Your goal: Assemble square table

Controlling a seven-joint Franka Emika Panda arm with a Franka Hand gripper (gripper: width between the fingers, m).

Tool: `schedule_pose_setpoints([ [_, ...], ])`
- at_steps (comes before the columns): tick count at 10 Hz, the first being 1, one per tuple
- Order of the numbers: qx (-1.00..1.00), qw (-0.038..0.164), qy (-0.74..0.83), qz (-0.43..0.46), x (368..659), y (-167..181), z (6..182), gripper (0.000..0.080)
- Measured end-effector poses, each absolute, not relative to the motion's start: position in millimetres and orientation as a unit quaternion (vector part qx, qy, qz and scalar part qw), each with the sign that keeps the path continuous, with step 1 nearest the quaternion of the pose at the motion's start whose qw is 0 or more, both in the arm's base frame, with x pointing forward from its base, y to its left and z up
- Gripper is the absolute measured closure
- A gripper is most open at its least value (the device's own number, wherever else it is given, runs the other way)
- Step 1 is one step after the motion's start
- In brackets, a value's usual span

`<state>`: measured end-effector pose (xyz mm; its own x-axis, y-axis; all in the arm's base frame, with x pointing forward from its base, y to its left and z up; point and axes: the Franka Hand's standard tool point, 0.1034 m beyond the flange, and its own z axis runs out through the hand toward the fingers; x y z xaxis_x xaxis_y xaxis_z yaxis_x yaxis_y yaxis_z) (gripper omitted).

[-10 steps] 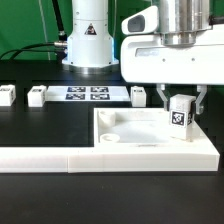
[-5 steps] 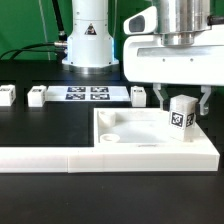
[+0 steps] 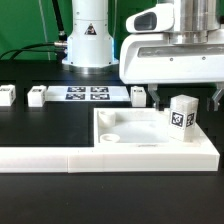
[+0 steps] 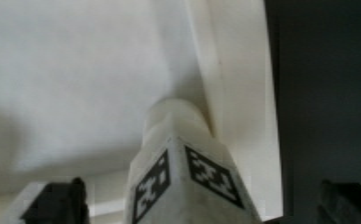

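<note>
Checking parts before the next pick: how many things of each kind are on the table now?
Short white tagged block legs: 4 (three loose on the black table, one upright on the slab)
White plastic square slab with raised rim: 1
Long white L-shaped barrier: 1
Flat white marker board: 1
Total: 7

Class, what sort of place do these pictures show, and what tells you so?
Probably a robotics lab test bench: a robot arm stands over a black table, a marker board of black square tags lies on it, and a white tagged leg stands on a square slab.
</note>
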<state>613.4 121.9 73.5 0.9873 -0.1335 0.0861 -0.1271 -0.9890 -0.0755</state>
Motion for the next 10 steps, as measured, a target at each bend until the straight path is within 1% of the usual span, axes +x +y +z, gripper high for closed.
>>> schedule_pose_setpoints([
  [3, -0.998, 0.029, -0.038, -0.047, 613.1, 121.7, 73.4, 0.0151],
  [5, -0.992, 0.017, -0.12, -0.046, 615.0, 121.2, 75.4, 0.0151],
  [8, -0.976, 0.01, -0.212, -0.046, 617.1, 118.8, 77.1, 0.0151],
  [10, -0.954, -0.001, -0.295, -0.046, 618.7, 115.9, 78.3, 0.0151],
])
